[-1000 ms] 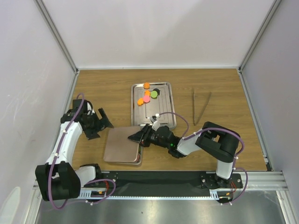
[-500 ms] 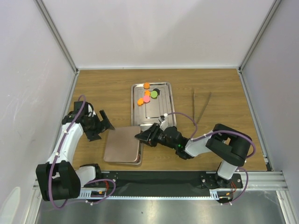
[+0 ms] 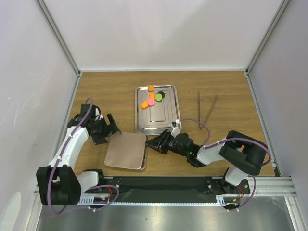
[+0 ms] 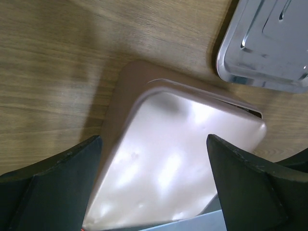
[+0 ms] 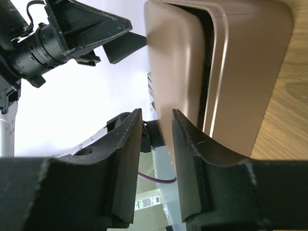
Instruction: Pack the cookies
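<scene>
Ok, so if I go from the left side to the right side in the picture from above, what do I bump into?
left claw → pink box → steel tray with the cookies on it → tongs

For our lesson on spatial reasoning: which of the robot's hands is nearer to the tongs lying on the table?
Right. The right hand sits left of the tongs, near the steel tray's front edge; the left hand is farther left, beyond the pink box.
</scene>
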### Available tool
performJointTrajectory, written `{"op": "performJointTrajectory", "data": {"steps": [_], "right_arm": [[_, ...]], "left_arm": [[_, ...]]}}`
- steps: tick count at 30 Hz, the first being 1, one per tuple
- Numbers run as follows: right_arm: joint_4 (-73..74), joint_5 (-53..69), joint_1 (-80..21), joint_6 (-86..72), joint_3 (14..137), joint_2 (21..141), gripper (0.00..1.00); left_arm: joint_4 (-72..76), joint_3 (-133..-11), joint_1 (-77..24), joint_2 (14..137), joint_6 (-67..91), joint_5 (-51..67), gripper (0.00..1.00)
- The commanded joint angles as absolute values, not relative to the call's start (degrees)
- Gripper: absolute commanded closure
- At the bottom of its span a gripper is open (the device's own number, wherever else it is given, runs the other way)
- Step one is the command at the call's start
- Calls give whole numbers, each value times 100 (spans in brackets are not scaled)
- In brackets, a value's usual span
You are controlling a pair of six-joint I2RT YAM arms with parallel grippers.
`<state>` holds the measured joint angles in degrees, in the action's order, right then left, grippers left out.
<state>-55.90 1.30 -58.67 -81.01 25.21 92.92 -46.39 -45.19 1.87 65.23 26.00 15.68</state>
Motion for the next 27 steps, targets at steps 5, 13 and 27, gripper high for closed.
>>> {"op": "performJointTrajectory", "data": {"steps": [5, 13, 27], "right_arm": [[-5739, -228, -5827, -8068, 2285, 9000, 63], [-5195, -202, -5818, -7744, 2364, 8754, 63], [-2787, -414, -5880, -6838, 3418, 8446, 50]], "left_arm": [[-4403, -4456, 44, 6495, 2768, 1573, 4], [-4394, -4421, -158, 6425, 2848, 1529, 4], [-4719, -4403, -299, 6600, 2909, 1301, 5]]}}
